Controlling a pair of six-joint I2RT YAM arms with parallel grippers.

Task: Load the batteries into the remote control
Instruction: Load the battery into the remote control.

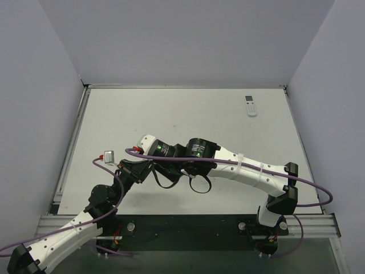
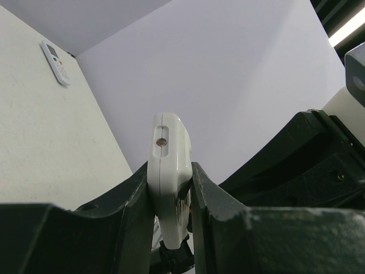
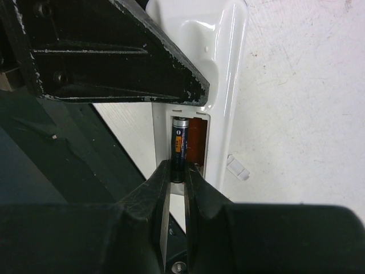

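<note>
My left gripper (image 2: 170,171) is shut on the white remote control (image 2: 166,154), gripping its two sides, and holds it up off the table. In the right wrist view the remote (image 3: 225,68) shows its plain back, with the battery compartment (image 3: 198,140) open and orange-brown inside. My right gripper (image 3: 178,171) is shut on a dark blue battery (image 3: 179,140), which lies along the compartment's left slot. The slot beside it is empty. The second battery is out of view. In the top view the two arms meet mid-table and hide the remote.
A second white remote (image 1: 251,105) with a small screen lies at the far right of the table and also shows in the left wrist view (image 2: 56,61). A small white piece (image 3: 236,167) lies on the table beside the held remote. Walls enclose three sides.
</note>
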